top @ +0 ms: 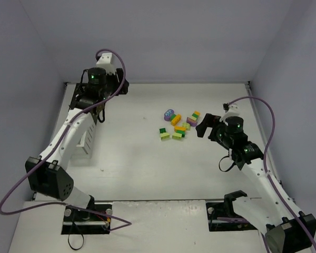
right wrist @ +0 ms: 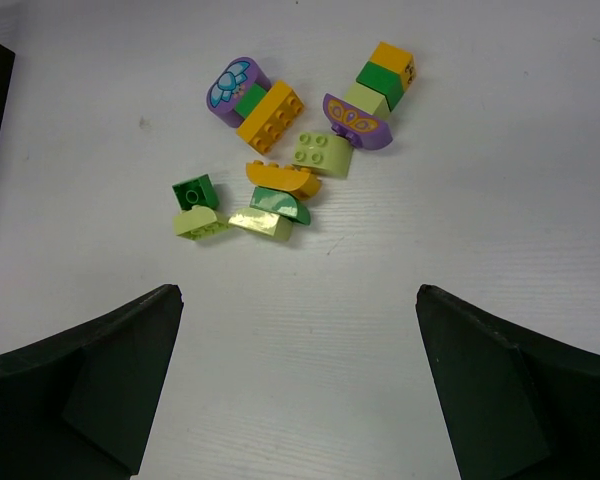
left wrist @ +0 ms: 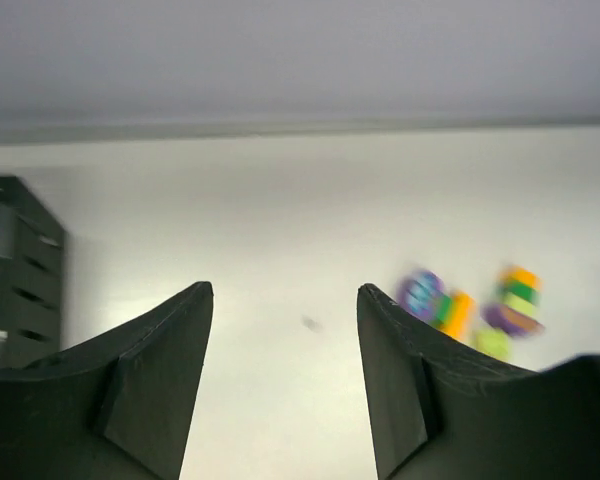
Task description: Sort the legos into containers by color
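White matte tabletop (top: pixel 147 168), pale grey walls (top: pixel 174 42). Ahead of the wide-spread right gripper (right wrist: pixel 295 290) cluster small studded plastic bricks (right wrist: pixel 280 190); the orange brick (right wrist: pixel 269 115) slants away rightward. Left gripper (left wrist: pixel 285 290) parted, empty.

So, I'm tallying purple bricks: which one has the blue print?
The rounded purple brick, the left one in the right wrist view; the other purple brick, further right, shows an orange print.
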